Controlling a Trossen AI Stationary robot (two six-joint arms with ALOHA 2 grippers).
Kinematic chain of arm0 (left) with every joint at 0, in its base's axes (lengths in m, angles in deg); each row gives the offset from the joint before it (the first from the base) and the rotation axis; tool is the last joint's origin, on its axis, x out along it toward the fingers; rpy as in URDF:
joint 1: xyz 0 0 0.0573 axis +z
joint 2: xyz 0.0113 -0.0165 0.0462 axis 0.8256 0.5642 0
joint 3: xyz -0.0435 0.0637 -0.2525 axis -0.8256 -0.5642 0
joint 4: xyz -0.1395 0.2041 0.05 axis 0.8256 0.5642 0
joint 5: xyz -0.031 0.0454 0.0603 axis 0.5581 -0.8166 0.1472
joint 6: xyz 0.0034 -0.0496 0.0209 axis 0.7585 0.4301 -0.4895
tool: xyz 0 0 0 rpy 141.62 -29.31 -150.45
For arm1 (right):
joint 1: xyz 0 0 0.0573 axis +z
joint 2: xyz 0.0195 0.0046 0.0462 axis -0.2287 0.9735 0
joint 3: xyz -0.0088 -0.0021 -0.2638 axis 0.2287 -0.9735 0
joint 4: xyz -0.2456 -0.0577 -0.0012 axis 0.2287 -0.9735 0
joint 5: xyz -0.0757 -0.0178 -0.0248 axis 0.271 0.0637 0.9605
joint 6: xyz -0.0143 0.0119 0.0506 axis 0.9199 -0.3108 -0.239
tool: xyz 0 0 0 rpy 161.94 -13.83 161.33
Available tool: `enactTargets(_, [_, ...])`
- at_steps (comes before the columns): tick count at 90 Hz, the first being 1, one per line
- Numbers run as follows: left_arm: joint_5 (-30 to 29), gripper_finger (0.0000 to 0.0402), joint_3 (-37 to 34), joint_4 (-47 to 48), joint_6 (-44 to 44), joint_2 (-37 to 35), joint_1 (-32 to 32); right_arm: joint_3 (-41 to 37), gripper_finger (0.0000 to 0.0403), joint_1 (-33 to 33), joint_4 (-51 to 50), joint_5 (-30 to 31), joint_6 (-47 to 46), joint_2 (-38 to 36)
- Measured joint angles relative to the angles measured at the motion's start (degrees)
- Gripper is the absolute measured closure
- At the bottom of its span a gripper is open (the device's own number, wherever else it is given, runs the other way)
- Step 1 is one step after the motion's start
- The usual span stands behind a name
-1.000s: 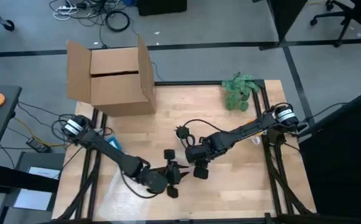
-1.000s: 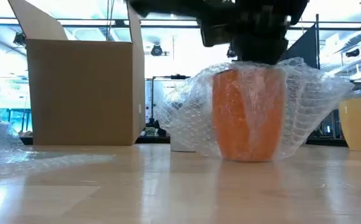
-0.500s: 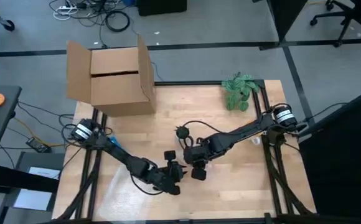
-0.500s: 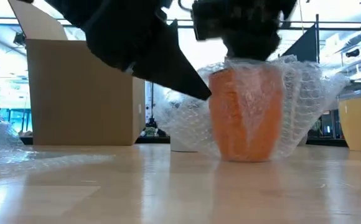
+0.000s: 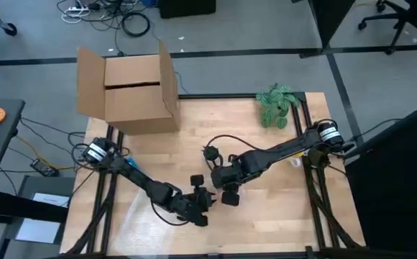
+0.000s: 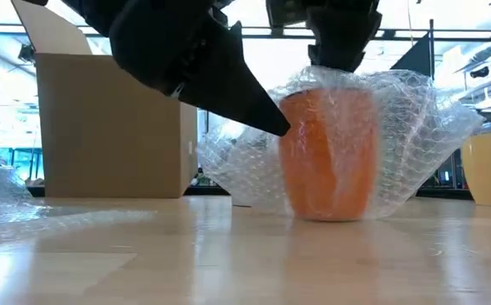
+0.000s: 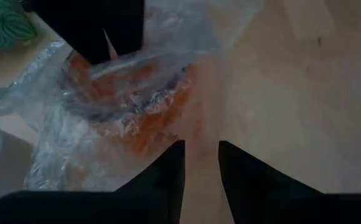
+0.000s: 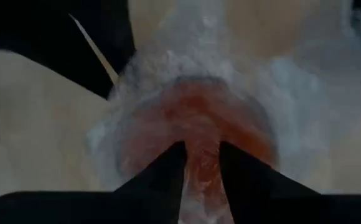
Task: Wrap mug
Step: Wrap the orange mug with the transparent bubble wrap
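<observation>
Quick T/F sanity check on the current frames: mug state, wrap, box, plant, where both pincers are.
1. The mug stands upright on the table. True.
2. Bubble wrap surrounds the mug. True.
3. The box is taped shut. False: its flaps are open.
4. The plant sits inside the box. False: it lies at the table's far right corner.
5. The right pincer is directly above the mug. True.
6. The left pincer waits by the box. False: it is beside the mug.

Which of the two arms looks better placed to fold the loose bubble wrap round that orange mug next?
Probably the left. The right pincer sits on top of the orange mug, seemingly steadying it. The left pincer hangs beside the mug, nearly closed and empty, with the bubble wrap near it.
</observation>
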Motion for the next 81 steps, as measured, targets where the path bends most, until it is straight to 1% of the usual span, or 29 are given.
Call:
enactTargets(19, [-0.02,0.0318,0.0,-0.04,0.0,0.0,-0.08,6.88,0.0323,0.47,-7.55,1.74,-0.09,-0.2])
enactTargets(31, [-0.01,0.0318,0.22,-0.03,-0.22,0.0,-0.6,7.32,0.033,1.65,-7.65,3.52,-1.52,-0.18])
enactTargets(37, [0.21,0.0318,0.93,0.05,-1.14,0.0,-1.11,5.64,0.0334,1.88,-6.49,3.59,-1.59,-0.17])
enactTargets(48, [0.39,0.0318,2.61,0.15,-3.06,-0.73,-2.55,-0.05,0.0342,1.82,-1.31,3.63,-2.62,-0.02])
enactTargets(60, [0.25,0.0318,4.92,-0.23,-6.11,-2.15,-4.25,-7.2,0.0351,0.94,6.95,3.5,-2.6,-0.05])
enactTargets(67, [-0.79,0.0318,5.81,-1.1,-8.46,-2.25,-4.7,-10.27,0.0355,0.06,10.78,3.0,-2.62,-0.09])
enactTargets(78, [-1.07,0.0318,5.84,-3.35,-12.14,-1.88,-2.73,-13.1,0.036,-0.99,15.69,-0.16,-2.62,-0.11])
enactTargets(81, [0.09,0.0319,5.81,-3.18,-12.18,-1.75,-1.6,-13.24,0.0361,-1.13,15.82,-0.59,-2.43,-0.11])
